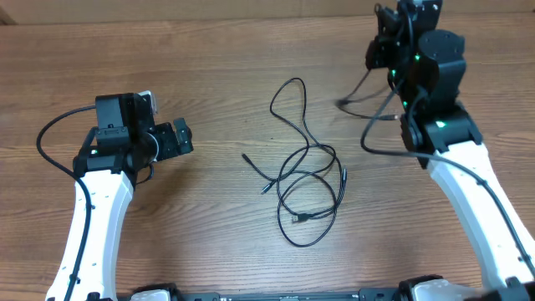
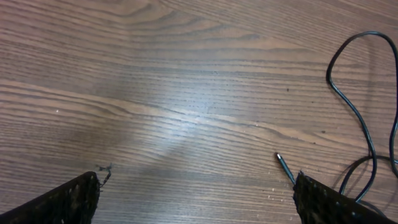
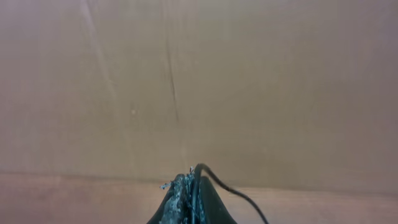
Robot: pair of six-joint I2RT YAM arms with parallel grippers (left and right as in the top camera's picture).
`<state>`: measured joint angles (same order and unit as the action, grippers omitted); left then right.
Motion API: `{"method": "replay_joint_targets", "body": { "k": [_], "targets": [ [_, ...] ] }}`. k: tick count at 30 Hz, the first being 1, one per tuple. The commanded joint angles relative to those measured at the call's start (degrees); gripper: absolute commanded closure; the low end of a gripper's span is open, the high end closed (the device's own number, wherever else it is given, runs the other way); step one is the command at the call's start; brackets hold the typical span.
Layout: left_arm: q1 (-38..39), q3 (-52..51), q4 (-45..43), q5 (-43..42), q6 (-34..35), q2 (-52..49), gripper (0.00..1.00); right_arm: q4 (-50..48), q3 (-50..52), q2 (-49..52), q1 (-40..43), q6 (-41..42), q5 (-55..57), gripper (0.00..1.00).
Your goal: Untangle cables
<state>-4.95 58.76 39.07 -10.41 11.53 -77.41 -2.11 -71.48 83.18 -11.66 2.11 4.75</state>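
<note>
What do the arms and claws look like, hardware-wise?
The left arm and right arm match: white lower links, black joint housings. Green lights glow on the joints. A thick black wire loops off each. The left claw and right claw have black, rough-surfaced fingers.

Cables [image 1: 305,180] lay looped mid-counter [image 1: 209,234]. Left tool [image 1: 185,138] sat left of them, apart. Right tool [image 3: 191,180] sat behind and right, with a separate cable [image 3: 224,186] pinched in it.

Overhead straight down; left wrist near tabletop [image 2: 155,93], shares cables [image 2: 367,134]; right faces wall [image 3: 249,81].
</note>
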Motion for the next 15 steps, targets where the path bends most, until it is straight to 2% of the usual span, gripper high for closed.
{"method": "replay_joint_targets", "body": {
  "k": [1, 6, 9, 15],
  "targets": [
    [0.11, 0.22, -0.13, 0.52, -1.25, 0.52, 0.00, -6.88, -1.44, 2.29, 0.15, 4.37, -1.57, 0.96],
    [0.11, 0.22, -0.11, 0.52, -1.25, 0.52, 0.00, -23.56, -1.44, 6.23, 0.15, 11.50, -7.43, 0.95],
    [0.11, 0.22, -0.11, 0.52, -1.25, 0.52, 0.00, -28.39, -1.44, 7.15, 0.17, 11.58, -7.17, 0.96],
    [0.11, 0.22, -0.11, 0.52, -1.25, 0.52, 0.00, -25.55, -1.44, 8.20, 2.82, 6.73, 3.76, 0.96]
  ]
}}
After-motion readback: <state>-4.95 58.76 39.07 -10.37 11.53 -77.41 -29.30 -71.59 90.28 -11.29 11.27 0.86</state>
